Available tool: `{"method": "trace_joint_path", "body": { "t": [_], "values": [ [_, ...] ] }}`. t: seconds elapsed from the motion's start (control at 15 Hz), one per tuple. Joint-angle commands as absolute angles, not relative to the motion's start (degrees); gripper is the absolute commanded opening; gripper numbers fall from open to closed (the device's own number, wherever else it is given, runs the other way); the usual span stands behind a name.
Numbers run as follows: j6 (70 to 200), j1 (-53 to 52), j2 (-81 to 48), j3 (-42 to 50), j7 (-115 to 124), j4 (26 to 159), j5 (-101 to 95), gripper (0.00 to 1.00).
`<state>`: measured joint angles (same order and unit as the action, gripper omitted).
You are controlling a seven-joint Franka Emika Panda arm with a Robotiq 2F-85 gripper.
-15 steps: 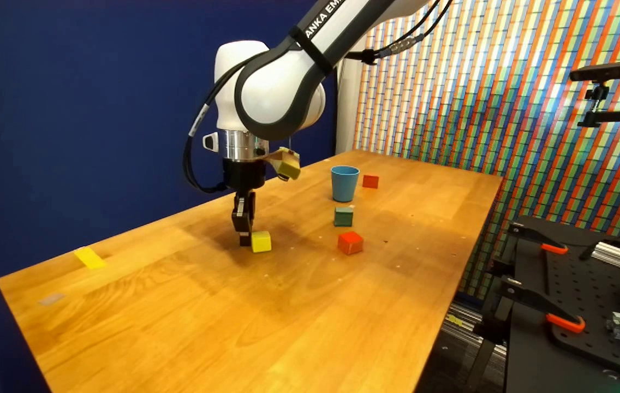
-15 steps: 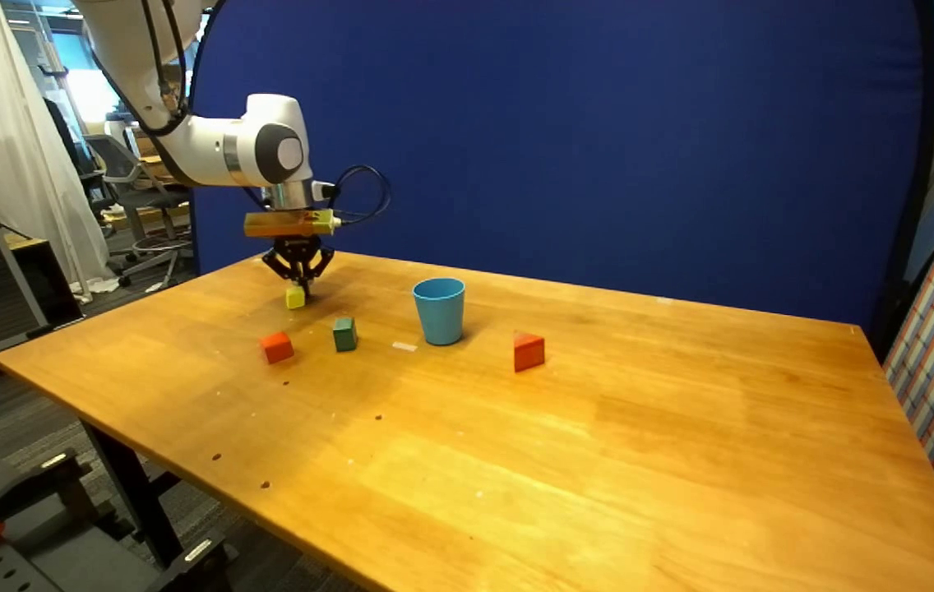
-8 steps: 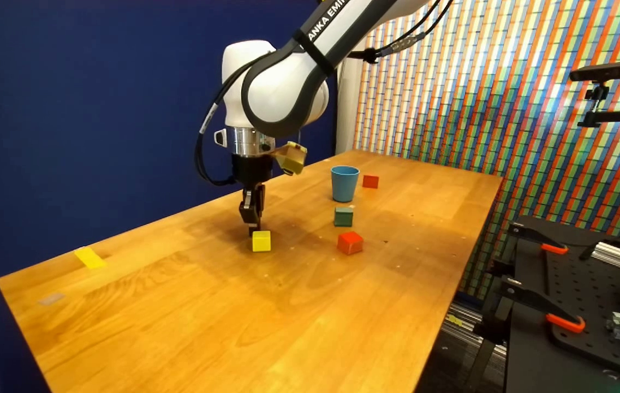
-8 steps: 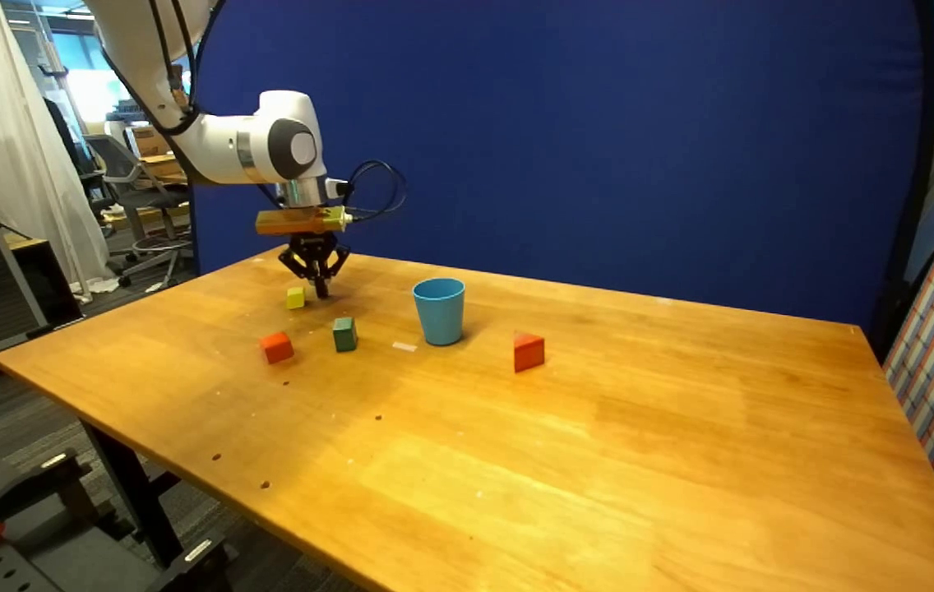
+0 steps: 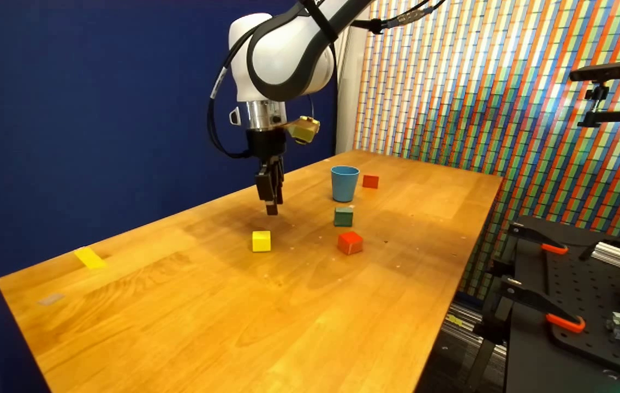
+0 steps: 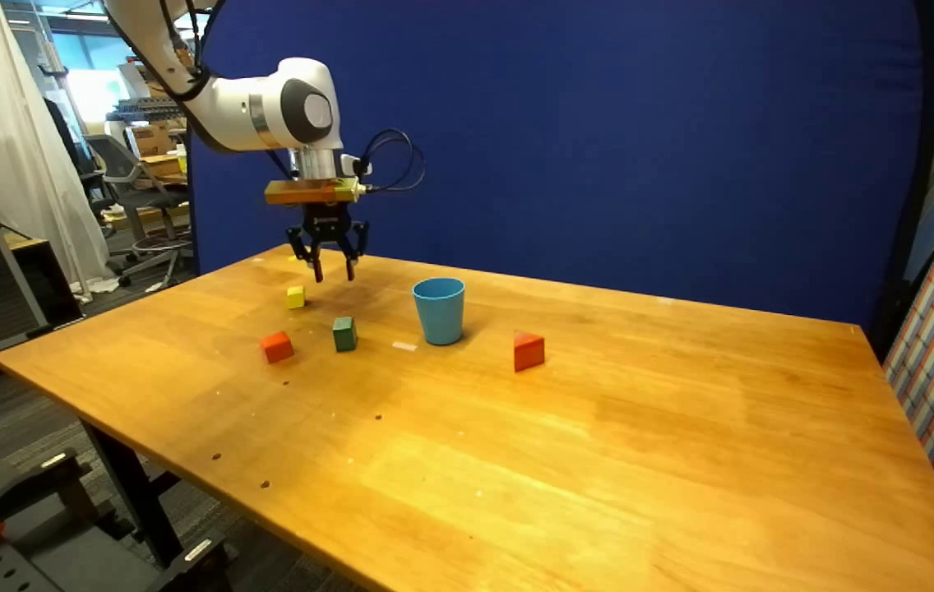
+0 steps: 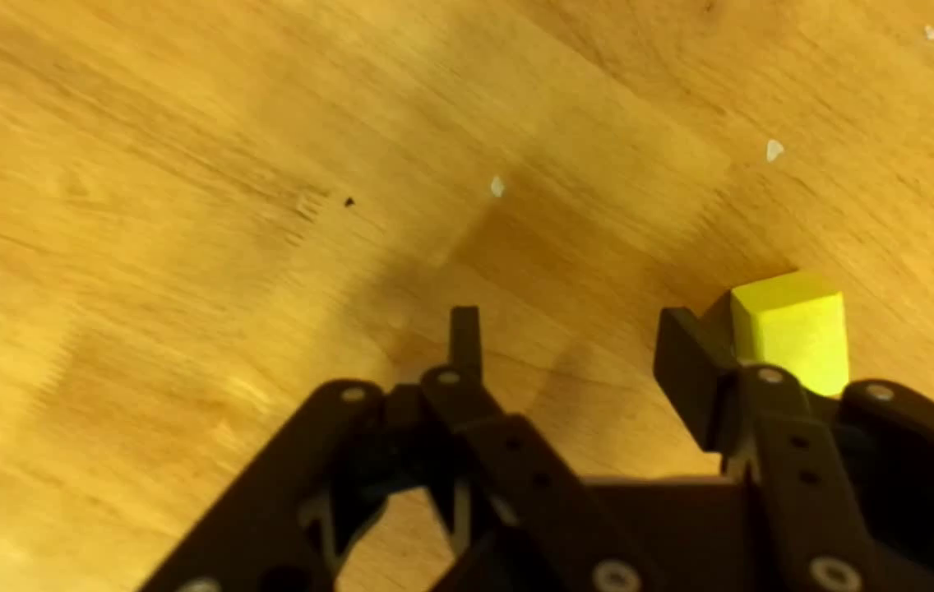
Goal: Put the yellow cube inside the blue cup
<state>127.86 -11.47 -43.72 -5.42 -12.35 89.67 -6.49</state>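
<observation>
Claw has risen and spread near yellow cube.

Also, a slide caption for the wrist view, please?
Open gripper above the table, the yellow cube outside its grasp.

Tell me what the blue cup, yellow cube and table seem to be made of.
Blue cup: probably matte plastic, going by its smooth, even colour and thin rim.
Yellow cube: perhaps painted wood, though plastic is possible; its flat faces show no grain.
Table: apparently wood, slightly glossy; grain, joined strips and glare show.
</observation>
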Motion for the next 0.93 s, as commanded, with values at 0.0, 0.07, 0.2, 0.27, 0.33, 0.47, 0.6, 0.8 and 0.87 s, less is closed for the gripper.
{"method": "trace_joint_path", "body": {
  "t": [0.0,0.07,0.2,0.27,0.33,0.47,0.6,0.8,0.87],
  "values": [
    [122.5,-9.0,-41.8,-6.8,-14.7,90.6,-6.1,0.9],
    [121.4,-8.3,-41.7,-7.3,-15.2,90.7,-5.5,0.98],
    [118.3,-7.6,-42.1,-8.1,-15.2,91.0,-4.2,1.0],
    [117.6,-7.1,-42.0,-8.6,-15.8,91.6,-3.4,1.0],
    [116.6,-6.7,-41.9,-9.1,-16.1,91.9,-2.7,1.0],
    [114.1,-6.4,-41.9,-10.2,-16.5,92.5,-1.0,1.0],
    [112.5,-6.6,-41.7,-11.1,-16.4,92.9,0.5,1.0],
    [116.5,-8.1,-41.4,-12.0,-15.5,93.9,0.2,1.0],
    [118.8,-8.7,-41.7,-12.1,-15.5,94.0,-0.4,1.0]
  ]
}}
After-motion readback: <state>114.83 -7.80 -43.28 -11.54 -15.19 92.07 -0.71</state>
